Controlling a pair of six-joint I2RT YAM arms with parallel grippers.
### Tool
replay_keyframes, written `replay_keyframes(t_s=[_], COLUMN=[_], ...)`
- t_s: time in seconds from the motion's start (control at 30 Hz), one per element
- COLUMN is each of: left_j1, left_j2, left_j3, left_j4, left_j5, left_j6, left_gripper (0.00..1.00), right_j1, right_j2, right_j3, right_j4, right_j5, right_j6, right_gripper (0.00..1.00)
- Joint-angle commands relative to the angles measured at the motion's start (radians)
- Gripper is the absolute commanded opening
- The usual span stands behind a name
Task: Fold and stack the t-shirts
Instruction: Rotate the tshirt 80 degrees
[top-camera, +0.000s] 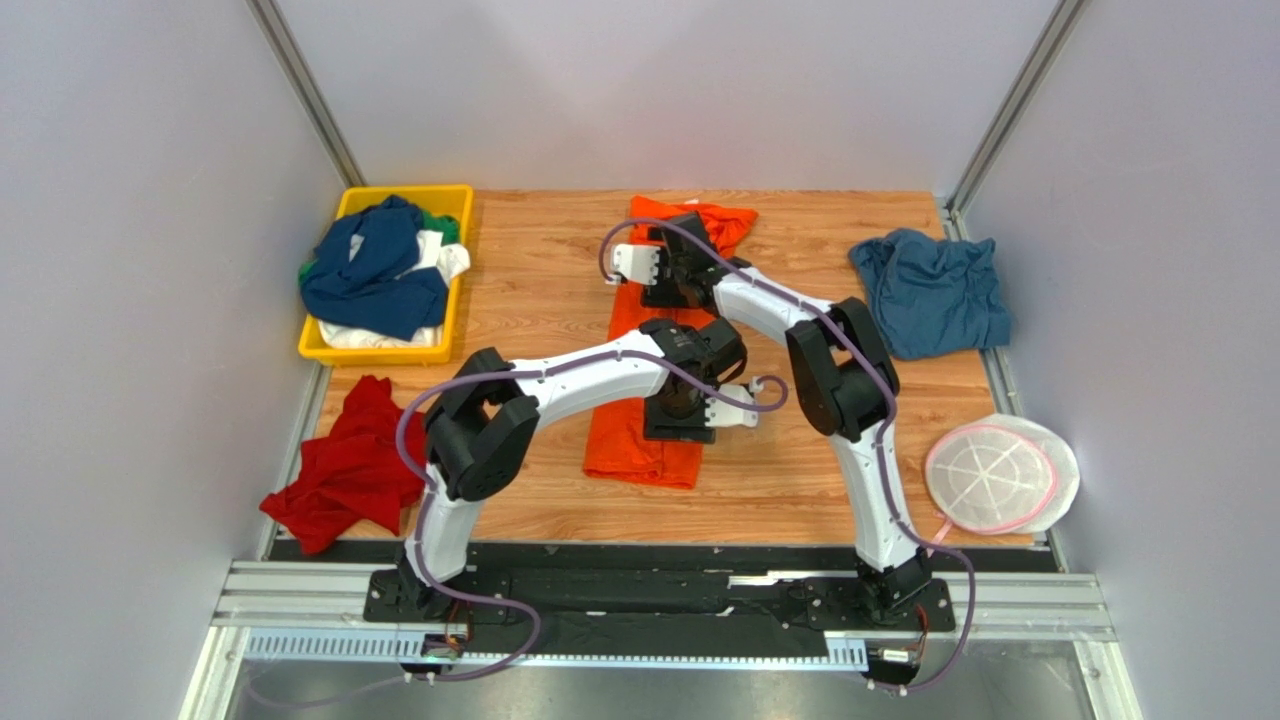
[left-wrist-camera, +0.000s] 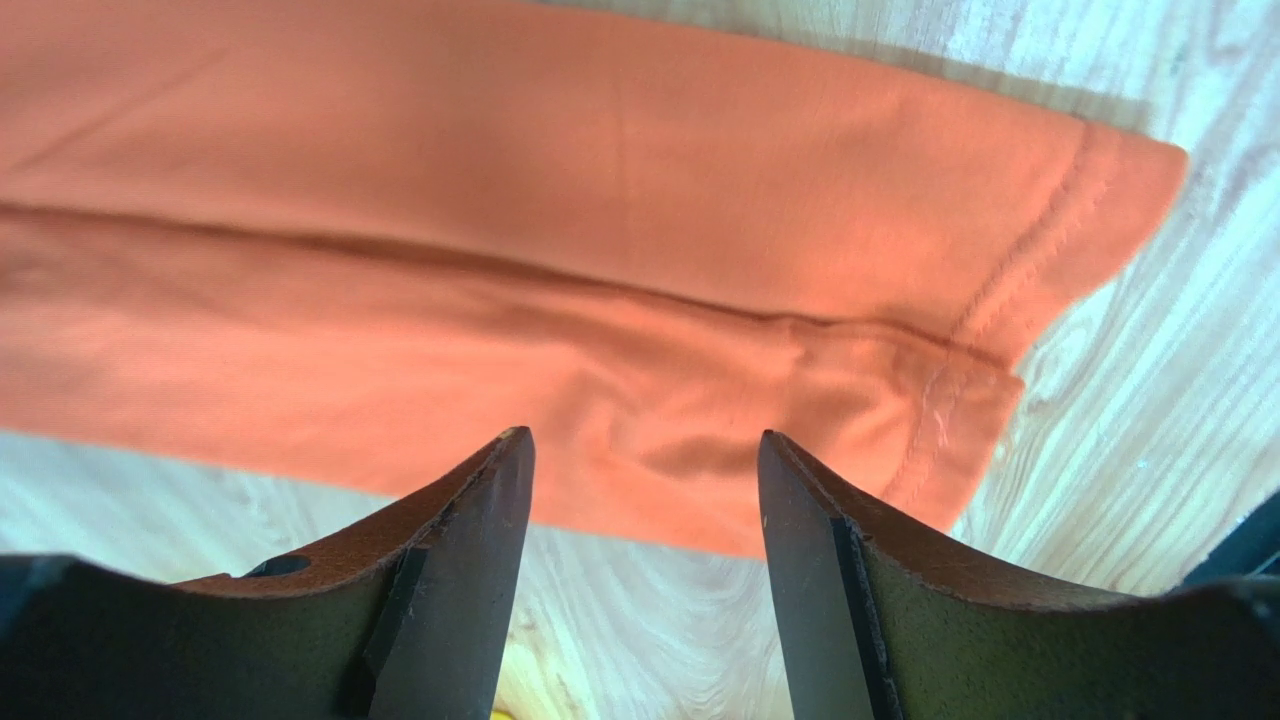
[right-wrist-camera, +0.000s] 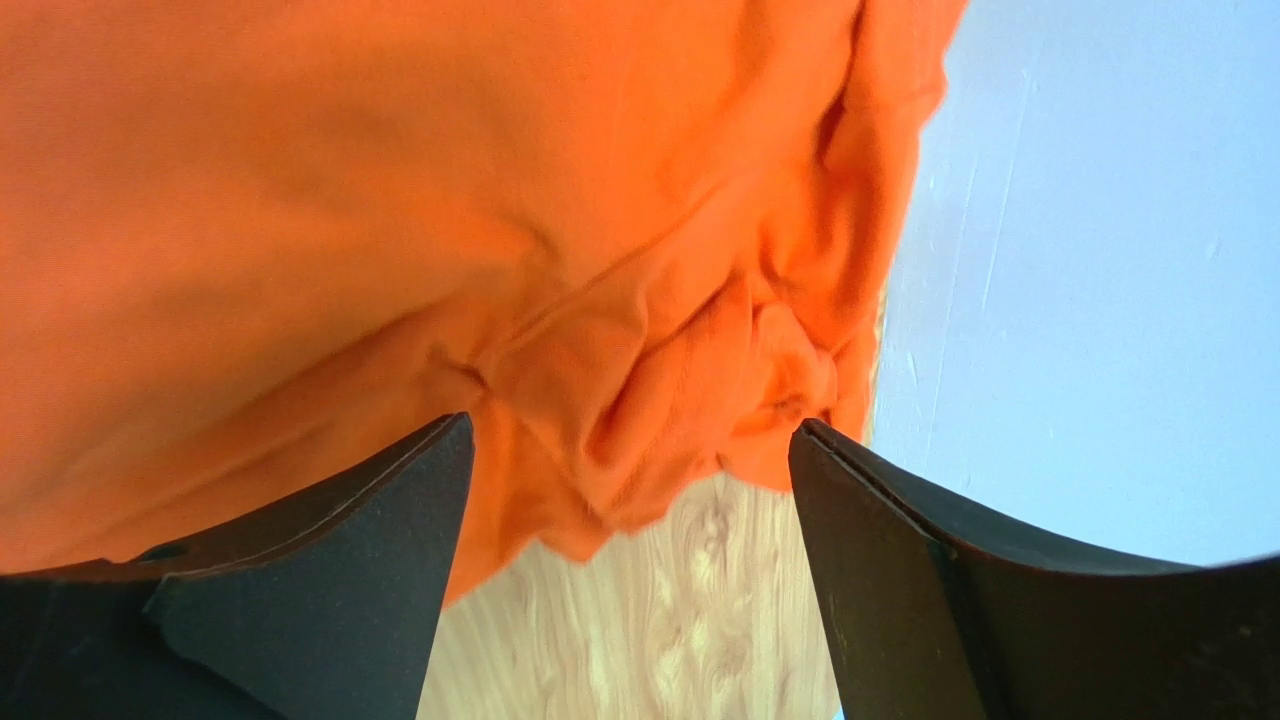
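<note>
white arm links (top-camera: 594, 375), black joints (top-camera: 481, 435), lilac cables (top-camera: 401, 428); dark wedge-shaped gripper fingers (left-wrist-camera: 451, 600)

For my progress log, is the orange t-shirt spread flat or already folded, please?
Partly folded: the orange t-shirt lies as a long narrow strip, one layer lapped over another in the left wrist view.

Your wood-grain counter (top-camera: 526, 285) is boxed in by plain pale grey walls (top-camera: 676, 90) at the back and on both sides. Slanted metal posts (top-camera: 305, 90) rise at the two back corners. A silver rail (top-camera: 286, 600) runs along your near edge. The light is soft and even, with faint shadows.
</note>
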Motion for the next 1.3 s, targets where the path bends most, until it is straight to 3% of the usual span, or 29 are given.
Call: replay_keyframes(t_s=[0.0,0.2,0.33,0.47,0.67,0.7,0.93,1.27], left_j1=[-0.010,-0.007,0.051,0.144,0.295,0.312,0.378,0.438], left_j2=[-0.105,-0.216,-0.329,-0.513,-0.694,-0.702,-0.678,-0.647], left_j3=[-0.018,-0.076,-0.164,-0.231,-0.374,-0.383,-0.412,-0.500], left_j4=[0.012,0.077,0.191,0.274,0.444,0.459,0.452,0.481], left_j5=[-0.006,-0.023,-0.028,0.001,-0.066,-0.065,-0.011,0.084], left_j6=[-0.024,-0.043,-0.078,-0.125,-0.150,-0.154,-0.223,-0.294], left_gripper=[0.66,0.66,0.67,0.75,0.91,0.99,0.99,0.99], right_j1=[-0.003,-0.001,-0.004,-0.018,-0.047,-0.049,-0.041,0.192], right_j2=[-0.122,-0.196,-0.249,-0.317,-0.430,-0.464,-0.620,-0.955], right_j3=[-0.045,-0.070,-0.105,-0.187,-0.280,-0.293,-0.421,-0.777], right_j4=[-0.040,-0.106,-0.160,-0.177,-0.235,-0.271,-0.439,-0.416], right_j5=[-0.018,-0.004,0.044,0.090,0.143,0.137,0.001,0.025], right_j6=[0.076,0.154,0.231,0.289,0.438,0.461,0.656,0.691], right_gripper=[0.83,0.83,0.83,0.91,0.90,0.91,1.00,0.99])
